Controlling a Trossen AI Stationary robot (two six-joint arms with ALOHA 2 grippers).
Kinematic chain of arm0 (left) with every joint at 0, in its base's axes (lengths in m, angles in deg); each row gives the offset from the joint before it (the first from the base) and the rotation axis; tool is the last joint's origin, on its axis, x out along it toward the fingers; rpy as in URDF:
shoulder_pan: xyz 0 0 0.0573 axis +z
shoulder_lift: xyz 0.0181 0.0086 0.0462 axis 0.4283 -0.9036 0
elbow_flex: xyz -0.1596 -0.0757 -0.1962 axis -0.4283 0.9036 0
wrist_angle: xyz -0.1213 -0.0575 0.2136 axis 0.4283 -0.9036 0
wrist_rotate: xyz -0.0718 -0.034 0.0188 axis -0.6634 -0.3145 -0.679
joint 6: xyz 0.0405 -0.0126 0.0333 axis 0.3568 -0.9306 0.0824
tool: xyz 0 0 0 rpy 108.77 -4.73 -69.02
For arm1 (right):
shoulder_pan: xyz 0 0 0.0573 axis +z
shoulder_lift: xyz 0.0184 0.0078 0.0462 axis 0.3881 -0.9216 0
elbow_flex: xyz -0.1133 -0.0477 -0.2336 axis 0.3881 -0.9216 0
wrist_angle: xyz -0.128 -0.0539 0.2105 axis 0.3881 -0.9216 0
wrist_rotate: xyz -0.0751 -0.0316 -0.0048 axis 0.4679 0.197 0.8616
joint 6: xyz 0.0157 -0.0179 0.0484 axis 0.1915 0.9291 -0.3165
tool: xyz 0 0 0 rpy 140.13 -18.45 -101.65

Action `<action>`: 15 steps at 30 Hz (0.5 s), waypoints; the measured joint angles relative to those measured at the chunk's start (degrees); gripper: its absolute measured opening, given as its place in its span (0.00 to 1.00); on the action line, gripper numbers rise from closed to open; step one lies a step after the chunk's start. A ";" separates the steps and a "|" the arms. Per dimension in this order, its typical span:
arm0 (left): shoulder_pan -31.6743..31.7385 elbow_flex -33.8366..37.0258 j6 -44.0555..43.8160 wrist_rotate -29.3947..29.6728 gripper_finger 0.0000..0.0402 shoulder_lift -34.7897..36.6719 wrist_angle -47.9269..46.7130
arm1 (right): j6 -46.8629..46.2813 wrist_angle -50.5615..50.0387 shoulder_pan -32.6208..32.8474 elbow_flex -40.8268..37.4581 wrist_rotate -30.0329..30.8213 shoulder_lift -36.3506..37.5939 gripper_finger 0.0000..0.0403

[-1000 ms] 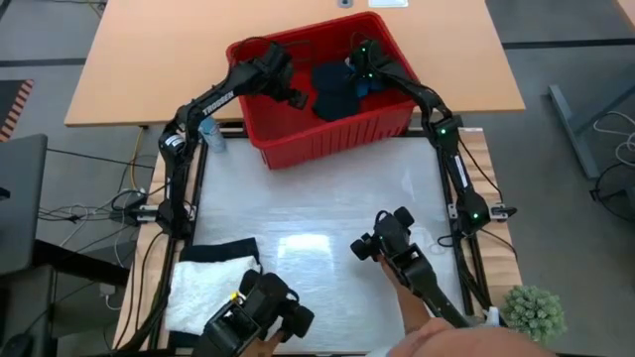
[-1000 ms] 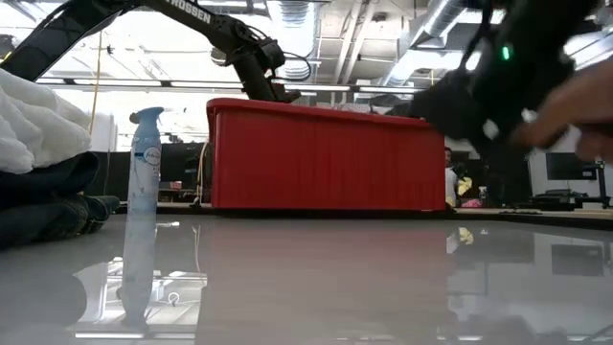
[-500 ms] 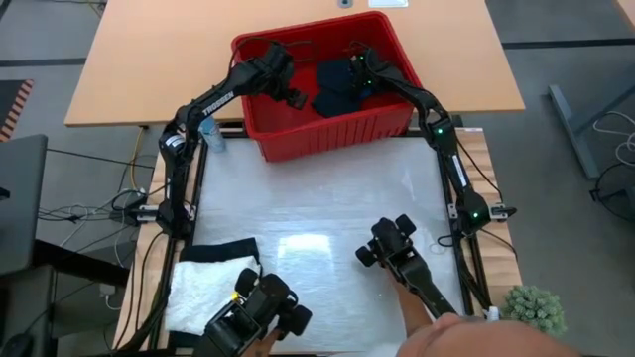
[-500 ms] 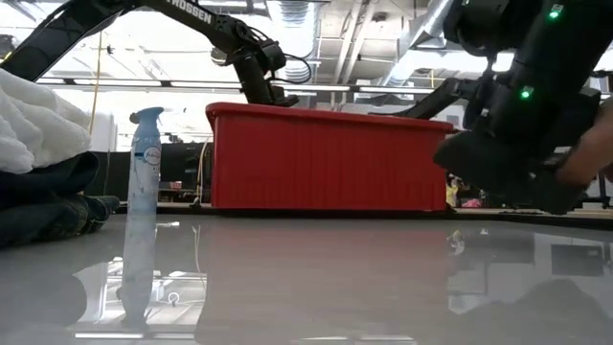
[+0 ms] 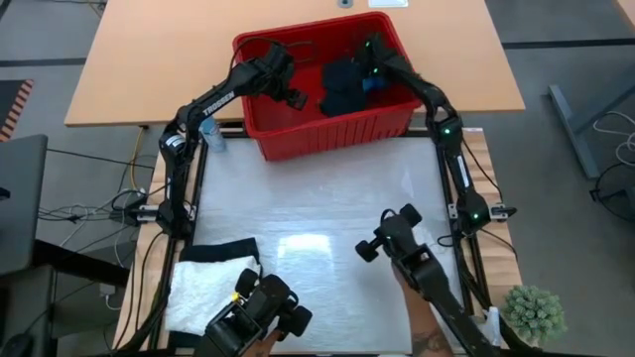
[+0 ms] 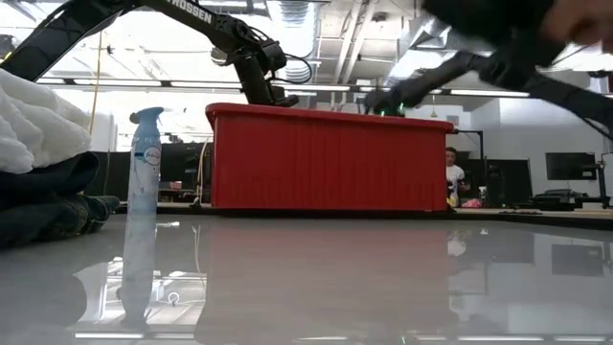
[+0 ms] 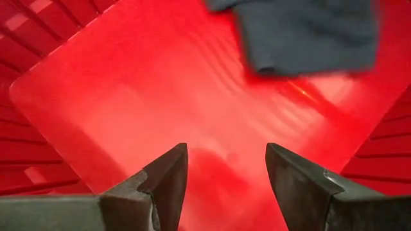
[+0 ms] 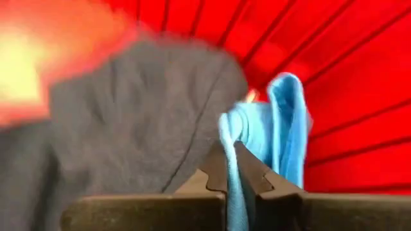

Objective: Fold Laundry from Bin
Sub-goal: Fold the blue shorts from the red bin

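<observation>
**Right gripper pinched on blue cloth inside red bin**

- Bin: red rectangular tub at the far edge of the white work surface, centred between the 2 arms. Its long axis runs left-right across the table, slightly skewed, with the right end a little farther back. Upright, open top facing up.
- Laundry in bin: dark garment heaped in the right half. Small bright blue cloth lies against it, near the right wall.
- Right gripper: down in the bin's right half, fingers closed together with a fold of the blue cloth nipped between the tips. The cloth stands up in a narrow ridge from the tips, long axis running away from the gripper, and rests against the dark garment.
- Left gripper: over the bin's left half, fingers spread apart, nothing between them. Bare red floor below; an edge of the dark garment shows beyond.
- Near-left corner of the table: white crinkled garment on top of a black one.
- Spray bottle stands upright just left of the bin.
- 2 more dark handled devices at the near edge; a person's arm shows there.
</observation>
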 joint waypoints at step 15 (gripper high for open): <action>0.00 -6.80 5.95 -0.80 0.49 0.42 -0.09 | -0.91 1.76 0.42 0.30 -6.60 16.77 0.06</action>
